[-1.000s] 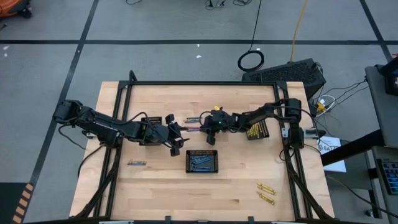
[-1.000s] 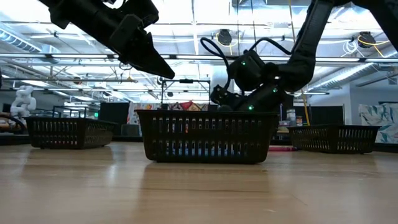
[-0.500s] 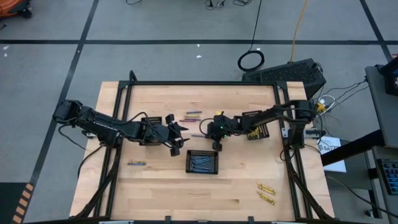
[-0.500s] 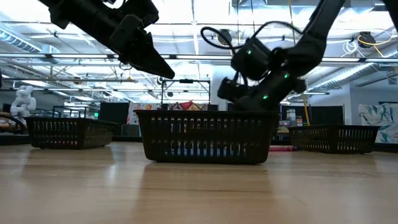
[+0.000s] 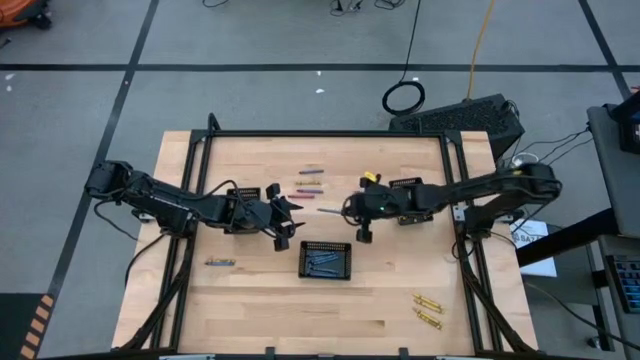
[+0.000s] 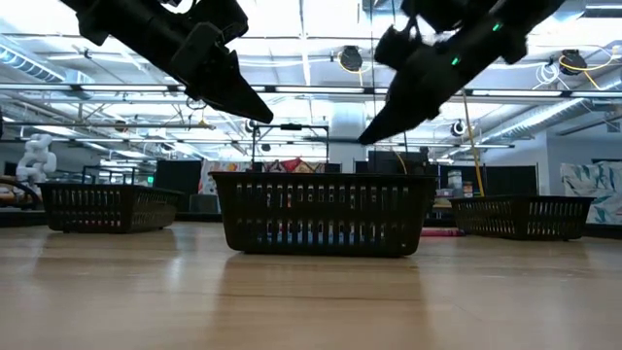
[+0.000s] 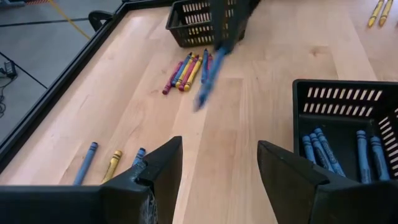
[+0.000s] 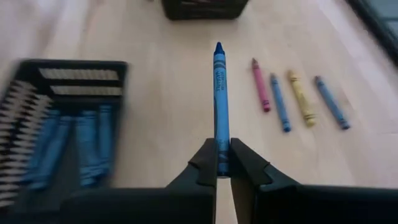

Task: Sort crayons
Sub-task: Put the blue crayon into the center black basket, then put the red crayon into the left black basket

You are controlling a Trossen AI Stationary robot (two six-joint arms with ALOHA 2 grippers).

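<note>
The wooden table carries three black trays. The middle tray sits near the front centre and holds blue crayons lying side by side. A second tray lies under the right arm's forearm, and a third is partly hidden beneath the left arm. Loose crayons are scattered about: a small group toward the far centre of the table, two near the left front, and yellow ones at the right front.

The left gripper hangs above the table just left of the middle tray, its fingers spread wide with nothing between them. In its wrist view the bare wood between the fingers is clear, with the middle tray to one side and three loose crayons to the other.

The right gripper is raised above the table just behind the middle tray, its jaws clamped on a blue crayon. The crayon is gripped at one end and sticks straight out from the fingertips along the gripper's line, tip leading. From above, its long axis runs roughly level across the table, pointing toward the left arm. Beyond it on the wood lie four loose crayons, one pink, two blue and one yellow.
</note>
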